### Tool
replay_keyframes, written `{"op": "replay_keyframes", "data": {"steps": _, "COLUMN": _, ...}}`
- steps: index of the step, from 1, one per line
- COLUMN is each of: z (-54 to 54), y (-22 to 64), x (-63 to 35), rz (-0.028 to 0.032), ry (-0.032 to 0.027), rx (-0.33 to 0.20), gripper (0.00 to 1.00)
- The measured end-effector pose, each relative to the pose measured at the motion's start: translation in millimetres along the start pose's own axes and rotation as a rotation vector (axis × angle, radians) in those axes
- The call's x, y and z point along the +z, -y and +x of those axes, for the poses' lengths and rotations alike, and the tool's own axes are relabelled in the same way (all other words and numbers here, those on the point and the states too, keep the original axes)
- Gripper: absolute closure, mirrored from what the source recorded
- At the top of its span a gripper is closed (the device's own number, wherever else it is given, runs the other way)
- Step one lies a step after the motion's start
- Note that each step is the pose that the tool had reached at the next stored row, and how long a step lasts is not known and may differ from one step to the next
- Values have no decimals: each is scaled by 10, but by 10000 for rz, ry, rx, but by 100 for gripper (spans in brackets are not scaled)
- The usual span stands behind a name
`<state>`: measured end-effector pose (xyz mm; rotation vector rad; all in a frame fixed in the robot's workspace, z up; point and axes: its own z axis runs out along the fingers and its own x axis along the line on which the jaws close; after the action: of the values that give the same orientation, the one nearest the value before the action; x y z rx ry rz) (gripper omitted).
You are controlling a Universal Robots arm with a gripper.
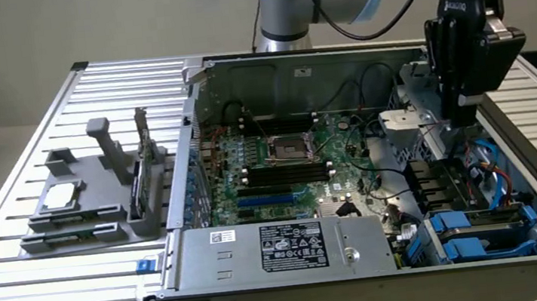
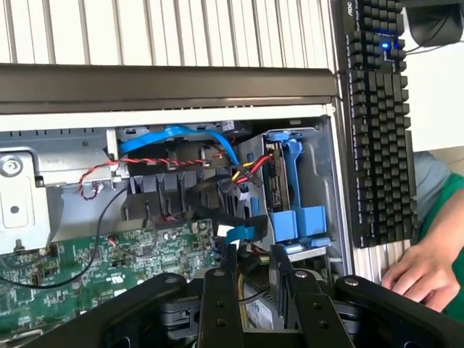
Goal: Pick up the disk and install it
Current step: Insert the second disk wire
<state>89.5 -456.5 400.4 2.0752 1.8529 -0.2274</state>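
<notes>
slatted metal table [image 1: 22, 300], grey wall [image 1: 82, 27]

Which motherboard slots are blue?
The blue slots closest to the labelled power-supply box; the long slots next to the processor socket are black.

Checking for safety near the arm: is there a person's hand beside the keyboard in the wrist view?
Yes, a hand lies right next to the lower end of the black keyboard.

Gripper [image 2: 252, 272] fingers apart above PC case – disk [image 2: 279, 185] w/ blue rails in bay, keyboard [image 2: 377, 123], person's hand [image 2: 417, 275] nearby
</notes>
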Motion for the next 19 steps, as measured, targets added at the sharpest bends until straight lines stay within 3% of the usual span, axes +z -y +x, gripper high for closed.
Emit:
{"op": "replay_keyframes", "data": {"steps": 10, "z": 104, "y": 63, "x": 10, "rz": -434, "ry": 806, "rx": 46, "gripper": 68}}
{"op": "replay_keyframes", "data": {"steps": 13, "z": 111, "y": 96, "x": 27, "rz": -525, "ry": 969, "rx": 99, "gripper": 68}}
{"op": "replay_keyframes", "data": {"steps": 19, "z": 151, "y": 160, "x": 67, "rz": -667, "ry": 1206, "rx": 160, "gripper": 68}}
